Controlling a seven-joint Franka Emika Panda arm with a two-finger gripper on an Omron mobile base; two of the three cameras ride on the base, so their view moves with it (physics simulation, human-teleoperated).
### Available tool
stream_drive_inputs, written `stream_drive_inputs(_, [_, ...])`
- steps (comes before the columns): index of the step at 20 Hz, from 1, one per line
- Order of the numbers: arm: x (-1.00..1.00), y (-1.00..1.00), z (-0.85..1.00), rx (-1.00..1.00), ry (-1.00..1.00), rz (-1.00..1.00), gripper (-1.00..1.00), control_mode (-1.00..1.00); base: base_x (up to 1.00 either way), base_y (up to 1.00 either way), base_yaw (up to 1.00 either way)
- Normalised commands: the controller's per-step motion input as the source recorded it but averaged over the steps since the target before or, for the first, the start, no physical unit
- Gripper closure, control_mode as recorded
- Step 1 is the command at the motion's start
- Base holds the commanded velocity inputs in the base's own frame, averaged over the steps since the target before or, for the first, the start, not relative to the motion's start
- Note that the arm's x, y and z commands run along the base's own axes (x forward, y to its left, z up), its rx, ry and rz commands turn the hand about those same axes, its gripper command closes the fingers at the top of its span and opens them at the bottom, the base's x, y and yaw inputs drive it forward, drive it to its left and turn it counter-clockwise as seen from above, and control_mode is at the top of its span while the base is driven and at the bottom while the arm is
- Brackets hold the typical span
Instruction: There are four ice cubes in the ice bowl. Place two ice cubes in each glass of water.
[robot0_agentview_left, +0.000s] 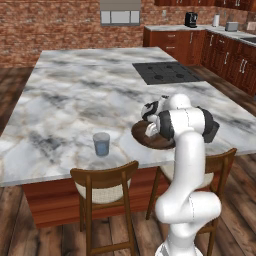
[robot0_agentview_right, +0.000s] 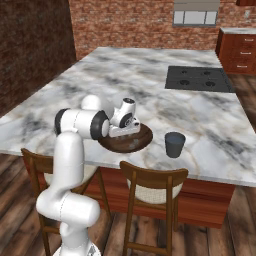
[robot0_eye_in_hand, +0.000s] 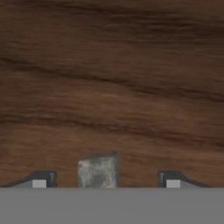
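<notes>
My gripper (robot0_eye_in_hand: 107, 180) is down inside the dark brown wooden ice bowl (robot0_eye_in_hand: 113, 78), whose grain fills the hand view. It is open, and one small pale ice cube (robot0_eye_in_hand: 97, 170) lies between the two fingertips (robot0_eye_in_hand: 43, 178) with a gap on each side. The other ice cubes are out of view. The bowl (robot0_agentview_left: 141, 134) (robot0_agentview_right: 134, 143) sits near the counter's front edge, with my hand (robot0_agentview_right: 124, 120) lowered over it. A lighter glass of water (robot0_agentview_left: 101, 143) stands left of the bowl. A darker glass (robot0_agentview_right: 174, 144) stands right of it.
The bowl and glasses sit on a marble island (robot0_agentview_left: 85, 95) with a black cooktop (robot0_agentview_left: 164, 72) at its far right. Two wooden chairs (robot0_agentview_left: 102, 187) (robot0_agentview_right: 150, 192) are tucked under the front edge. My own arm hides part of the bowl in both base views.
</notes>
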Motion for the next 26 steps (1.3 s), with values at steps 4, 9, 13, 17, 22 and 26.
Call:
stream_drive_inputs(4, [0.09, 0.00, -0.16, 0.00, 0.00, 0.00, -1.00, -1.00, 0.00, 0.00, 0.00])
stream_drive_inputs(9, [0.00, 0.00, -0.18, -0.01, -0.03, 0.00, -1.00, -1.00, 0.00, 0.00, 0.00])
stream_drive_inputs(13, [0.00, 0.13, -0.21, -0.05, -0.01, -0.07, -1.00, -1.00, 0.00, 0.00, 0.00])
stream_drive_inputs(17, [0.00, 0.15, -0.23, -0.05, -0.02, -0.09, 1.00, -1.00, 0.00, 0.00, 0.00])
stream_drive_inputs(22, [0.00, 0.12, -0.26, -0.03, -0.01, -0.09, 1.00, -1.00, 0.00, 0.00, 0.00])
stream_drive_inputs(26, [0.00, 0.09, -0.20, 0.00, -0.02, -0.08, 1.00, -1.00, 0.00, 0.00, 0.00])
